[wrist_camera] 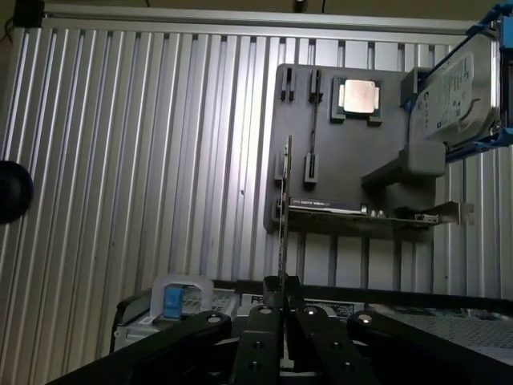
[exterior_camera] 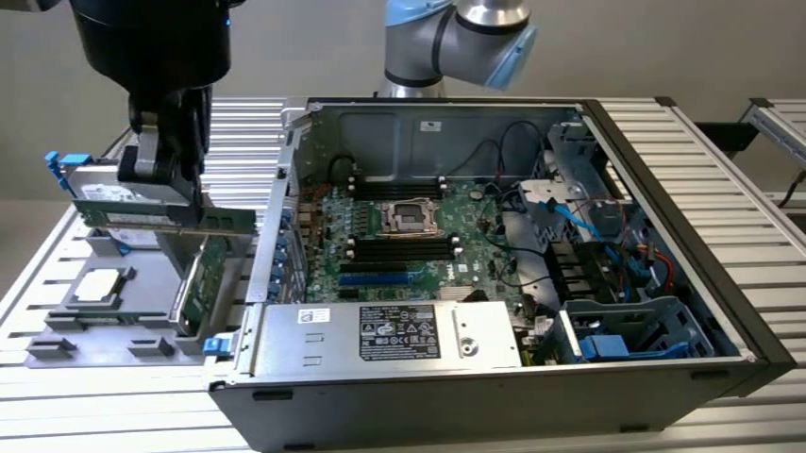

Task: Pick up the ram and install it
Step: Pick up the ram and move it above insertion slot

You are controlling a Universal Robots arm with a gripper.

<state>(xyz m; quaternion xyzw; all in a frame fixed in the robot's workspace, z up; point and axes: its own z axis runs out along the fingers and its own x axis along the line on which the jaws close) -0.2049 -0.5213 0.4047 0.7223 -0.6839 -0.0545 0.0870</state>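
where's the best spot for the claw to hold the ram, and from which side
The upper long edge near mid-length, coming from above and clamping the two broad faces. The ram is a thin, long board held on edge, so only those faces give flat contact, and the lower edge is left free. The claw is shut on it this way.

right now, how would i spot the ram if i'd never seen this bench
Find the open computer case, then the grey parts tray at the exterior view's left of it. Above that tray the black claw grips the ram: a slim green stick held roughly level, far narrower than the green expansion card standing on edge below.
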